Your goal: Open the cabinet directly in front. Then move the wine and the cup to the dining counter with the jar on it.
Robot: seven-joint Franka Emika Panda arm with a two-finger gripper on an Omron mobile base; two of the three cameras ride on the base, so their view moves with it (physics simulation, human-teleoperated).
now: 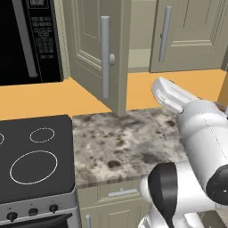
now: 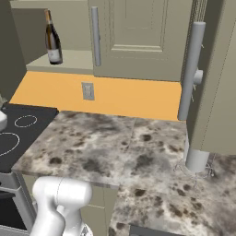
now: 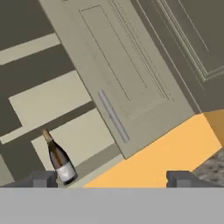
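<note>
Closest to you, along the bottom of the hand view, your gripper [image 3: 112, 178] has its two dark fingertips [image 3: 43, 178] spread wide apart with nothing between them. Take the cabinet [image 3: 118, 65] as your landmark for everything else.

Below the cabinet, in the two base views, the mottled stone worktop [image 1: 124, 142] runs out toward the orange wall [image 2: 129, 97], and a black cooktop [image 1: 31, 156] with white ring markings sits beside that worktop, off toward the cabinet's left. Your white arm [image 1: 196, 147] rises over the worktop's near edge. A grey outlet plate [image 2: 87, 91] is set in the orange wall just under the cabinet. A black microwave [image 1: 26, 40] hangs to the left of the cabinet.

At the cabinet itself, the left door [image 1: 100, 53] is swung out toward you, its long grey bar handle [image 1: 105, 57] facing the worktop. The right door [image 1: 187, 35] looks closed against the frame, though from the left base view you cannot be sure how far.

Inside the cabinet, behind the opened door, the wine [image 2: 53, 39] stands upright on the lowest pale shelf [image 2: 69, 60], toward the left side of the opening and well back from your gripper. You see the same bottle in the hand view, near the lower left, just above the left fingertip but far beyond it. Higher shelves show above it as pale bands.
</note>
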